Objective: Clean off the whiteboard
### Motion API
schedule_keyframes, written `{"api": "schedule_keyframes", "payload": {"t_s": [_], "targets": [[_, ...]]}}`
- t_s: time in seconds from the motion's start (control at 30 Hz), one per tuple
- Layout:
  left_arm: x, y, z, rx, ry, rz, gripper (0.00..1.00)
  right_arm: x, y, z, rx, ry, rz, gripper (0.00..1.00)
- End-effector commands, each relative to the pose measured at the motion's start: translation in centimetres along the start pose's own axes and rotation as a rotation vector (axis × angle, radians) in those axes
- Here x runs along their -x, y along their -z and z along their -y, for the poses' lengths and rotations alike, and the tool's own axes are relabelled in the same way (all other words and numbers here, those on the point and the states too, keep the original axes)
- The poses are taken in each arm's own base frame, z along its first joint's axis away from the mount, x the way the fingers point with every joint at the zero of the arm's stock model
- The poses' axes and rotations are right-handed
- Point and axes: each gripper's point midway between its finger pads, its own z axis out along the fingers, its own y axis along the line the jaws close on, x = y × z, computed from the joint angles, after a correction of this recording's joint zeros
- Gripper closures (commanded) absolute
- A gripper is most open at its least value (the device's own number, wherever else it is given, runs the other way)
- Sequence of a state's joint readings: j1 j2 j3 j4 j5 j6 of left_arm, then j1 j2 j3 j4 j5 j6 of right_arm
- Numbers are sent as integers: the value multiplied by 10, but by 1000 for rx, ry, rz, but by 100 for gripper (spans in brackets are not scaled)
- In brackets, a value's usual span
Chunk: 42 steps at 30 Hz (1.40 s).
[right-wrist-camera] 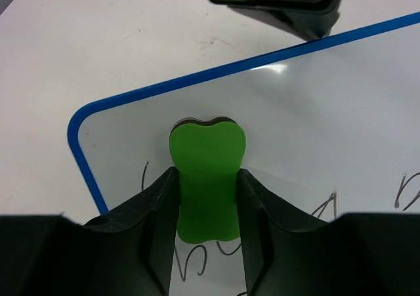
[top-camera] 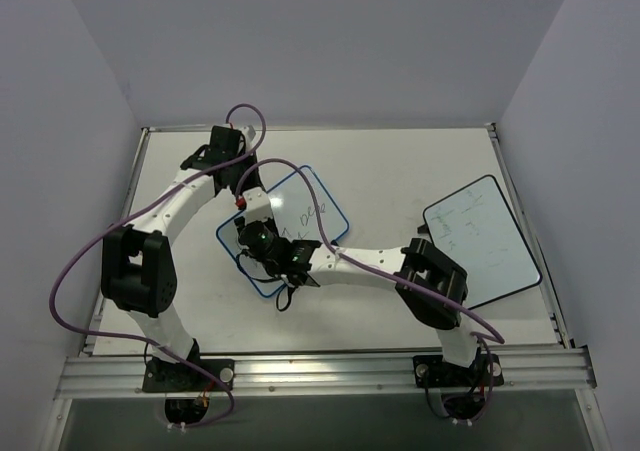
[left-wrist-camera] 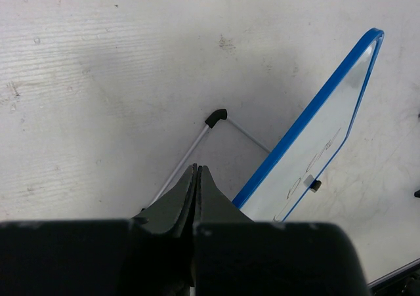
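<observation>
Whiteboard (top-camera: pixel 283 233) position: sitting at the middle of the table (top-camera: pixel 400 171), between the two arms, left of the black-framed board (top-camera: pixel 480 241) and well apart from it.
Whiteboard axis: lying skewed to the table edges, long axis running from near-left to far-right, one rounded corner pointing at the far wall.
Whiteboard tilt: showing its white face at an angle in the left wrist view, blue frame slanting up the picture; flat or propped, cannot tell.
Whiteboard face: carrying black scribbles (right-wrist-camera: pixel 326 207) across the near part, some passing under the eraser.
Right gripper (right-wrist-camera: pixel 207 172): reaching in from the right, hanging over the near-left corner of the whiteboard.
Right jaws: clamping the green eraser (right-wrist-camera: pixel 207 178) by its narrow waist, opened only as wide as that waist.
Eraser: pressing on the white surface just inside the rounded blue corner, dark underside peeking out at its far end.
Left gripper (left-wrist-camera: pixel 197 168): hovering over the table at the whiteboard's far-left edge, pointing down.
Left jaws: pressing together tip to tip, nothing showing between them.
Thin metal rod (left-wrist-camera: pixel 187 158): running past the left fingers, bending at a black corner piece and going on behind the board.
Purple cables (top-camera: pixel 245 111): looping along both arms.
</observation>
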<state>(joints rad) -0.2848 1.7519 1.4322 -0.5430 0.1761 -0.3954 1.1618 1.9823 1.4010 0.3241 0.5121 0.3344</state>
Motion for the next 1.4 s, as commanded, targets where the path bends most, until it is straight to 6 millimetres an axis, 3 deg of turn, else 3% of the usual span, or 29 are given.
{"api": "schedule_keyframes", "payload": {"t_s": [0.0, 0.37, 0.67, 1.1, 1.27, 1.37], "targets": [[-3, 9, 13, -39, -23, -3, 98, -13, 7, -23, 28, 52, -15, 100], [-3, 8, 16, -39, -29, -6, 98, -30, 20, -40, 69, 89, -32, 100], [-4, 8, 15, -35, -33, -6, 98, -38, 7, 4, -26, 74, -56, 100], [-4, 9, 15, -33, -35, -7, 98, -36, -3, 68, -183, 37, -71, 100], [-4, 10, 15, -32, -37, -6, 98, -32, -4, 68, -189, 37, -66, 100], [-5, 9, 14, -31, -37, -8, 98, -30, -5, 54, -157, 44, -59, 100]]}}
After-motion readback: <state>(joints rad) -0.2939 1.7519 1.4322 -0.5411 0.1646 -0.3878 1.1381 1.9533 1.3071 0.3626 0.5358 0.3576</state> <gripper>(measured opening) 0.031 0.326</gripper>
